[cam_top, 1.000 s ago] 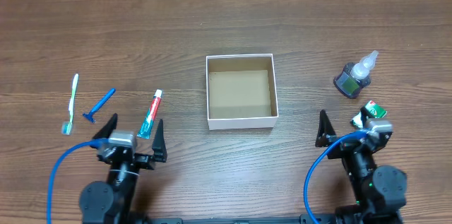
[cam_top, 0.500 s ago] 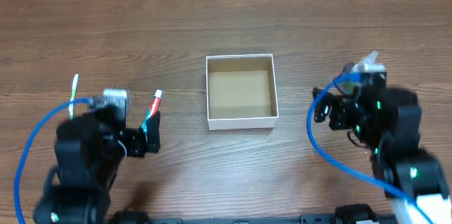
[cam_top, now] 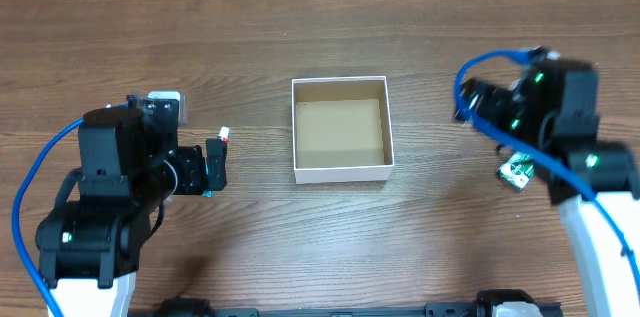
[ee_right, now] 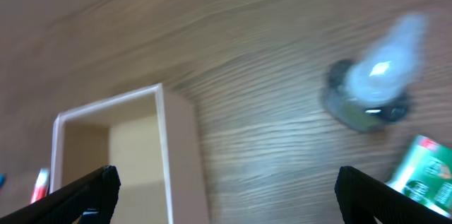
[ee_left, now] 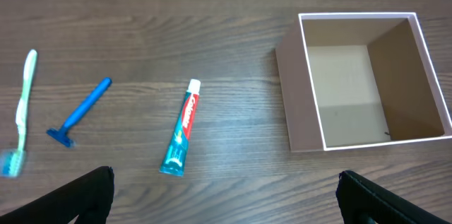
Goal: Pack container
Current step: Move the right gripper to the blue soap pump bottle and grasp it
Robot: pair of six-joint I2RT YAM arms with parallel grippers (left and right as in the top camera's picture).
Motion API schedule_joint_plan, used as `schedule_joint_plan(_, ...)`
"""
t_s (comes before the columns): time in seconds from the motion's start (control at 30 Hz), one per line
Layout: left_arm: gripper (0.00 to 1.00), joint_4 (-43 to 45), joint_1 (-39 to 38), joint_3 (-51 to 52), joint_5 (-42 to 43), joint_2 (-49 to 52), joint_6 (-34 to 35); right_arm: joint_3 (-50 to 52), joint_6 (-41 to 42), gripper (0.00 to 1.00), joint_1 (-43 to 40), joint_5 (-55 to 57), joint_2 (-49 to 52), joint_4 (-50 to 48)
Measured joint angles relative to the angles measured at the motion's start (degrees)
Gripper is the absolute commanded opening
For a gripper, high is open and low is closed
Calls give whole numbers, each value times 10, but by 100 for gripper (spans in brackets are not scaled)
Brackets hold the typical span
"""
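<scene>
The container (cam_top: 344,171), a square white box with a brown inside, sits empty at the table's middle. It also shows in the left wrist view (ee_left: 296,111) and the right wrist view (ee_right: 180,153). My left gripper (cam_top: 214,163) is open and empty, hovering left of the box over a toothpaste tube (ee_left: 182,128). A blue razor (ee_left: 78,111) and a toothbrush (ee_left: 23,104) lie further left. My right gripper (cam_top: 468,103) is open and empty, hovering right of the box. A small dark bottle (ee_right: 374,90) and a green packet (cam_top: 515,169) lie below it.
In the overhead view my left arm hides the razor and toothbrush, and my right arm hides the bottle. Only the toothpaste's cap (cam_top: 223,136) and bits of its blue tube show there. The green packet also shows in the right wrist view (ee_right: 424,178). The table is brown wood.
Both arms have risen from the front edge and swung out over the table, the left over the toothpaste side, the right over the bottle. Nothing was taken hold of.
</scene>
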State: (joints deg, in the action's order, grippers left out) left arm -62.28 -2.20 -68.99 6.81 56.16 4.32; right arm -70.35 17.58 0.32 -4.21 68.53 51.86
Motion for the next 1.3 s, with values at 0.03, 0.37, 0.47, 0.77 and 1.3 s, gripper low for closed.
schedule_joint_plan(0.03, 100, 0, 0, 0, 1, 5, 3, -30, 7, 100, -16, 4, 23, 9)
schedule_joint_plan(0.37, 100, -1, 0, -1, 12, 44, 14, -207, 28, 100, -111, 19, 212, 70)
schedule_joint_plan(0.47, 100, -1, 0, -1, 12, 44, 14, -207, 42, 100, -119, 22, 253, 78)
schedule_joint_plan(0.77, 100, -1, 0, -1, 12, 44, 14, -206, 68, 100, -121, 51, 307, 81)
schedule_joint_plan(1.3, 100, -4, 0, -1, 12, 44, 16, -155, 70, 95, -123, 87, 308, 48)
